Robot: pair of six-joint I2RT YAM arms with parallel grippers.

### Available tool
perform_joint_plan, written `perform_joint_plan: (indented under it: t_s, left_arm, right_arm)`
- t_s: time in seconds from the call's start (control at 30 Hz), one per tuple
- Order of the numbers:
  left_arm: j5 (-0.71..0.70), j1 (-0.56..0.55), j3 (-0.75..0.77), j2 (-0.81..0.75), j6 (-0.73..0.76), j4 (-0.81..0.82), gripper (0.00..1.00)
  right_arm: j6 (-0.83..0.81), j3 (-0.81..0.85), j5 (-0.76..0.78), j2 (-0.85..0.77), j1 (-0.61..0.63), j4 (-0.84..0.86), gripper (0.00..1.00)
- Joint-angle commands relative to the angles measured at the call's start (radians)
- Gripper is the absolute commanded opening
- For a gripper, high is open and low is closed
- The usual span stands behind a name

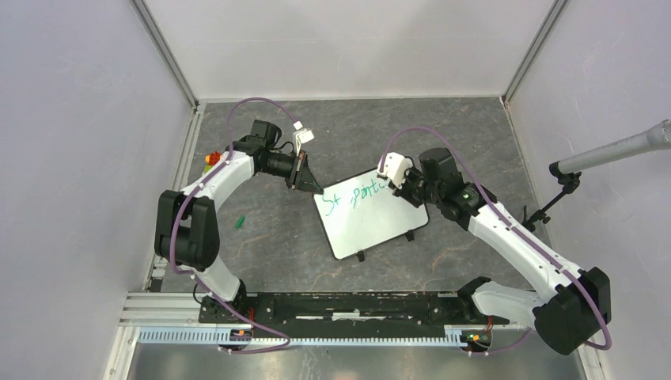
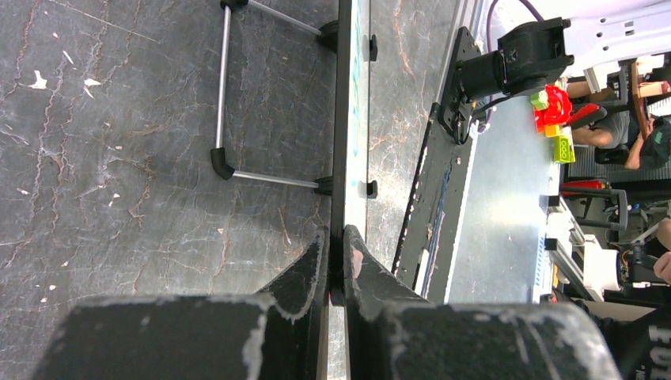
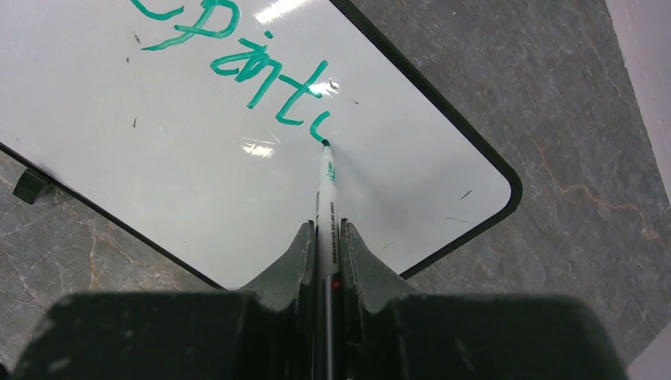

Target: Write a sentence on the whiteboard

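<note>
On the dark marbled tabletop, between the two arms, the whiteboard (image 1: pixel 372 229) sits turned at an angle, its near edge carrying small black feet. Green handwriting, the sentence (image 1: pixel 360 195), runs along its far edge in a single line (it begins with something like "St" and a second word that is hard to read). The left gripper (image 1: pixel 308 182) is at the board's far-left corner. In the left wrist view, the board appears edge-on as a thin dark strip (image 2: pixel 342 119), with the left gripper (image 2: pixel 336 245) pressed together on that edge, one finger on each face. A wire stand (image 2: pixel 224 87) juts from the board's back onto the table. The right gripper (image 1: pixel 396 178) reaches over the board's far-right part. In its own camera, the right gripper (image 3: pixel 324 237) is clamped on a green marker (image 3: pixel 327 198), whose tip touches the white surface (image 3: pixel 158 182) at the end of the last green stroke of the sentence (image 3: pixel 269 75). A small green object (image 1: pixel 239 222) lies on the table to the left, well apart from the board.
</note>
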Motion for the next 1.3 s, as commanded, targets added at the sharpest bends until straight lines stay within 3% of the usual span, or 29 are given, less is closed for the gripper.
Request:
perform_joint_plan:
  t_s: [0.0, 1.27]
  left_arm:
    - [-0.05, -0.008, 0.006, 0.007, 0.046, -0.003, 0.02]
    - [-0.056, -0.008, 0.007, 0.013, 0.048, -0.003, 0.02]
  right_arm:
    - [-0.006, 0.045, 0.039, 0.007, -0.012, 0.021, 0.0]
    - [0.017, 0.125, -0.154, 0.022, 0.001, -0.032, 0.0]
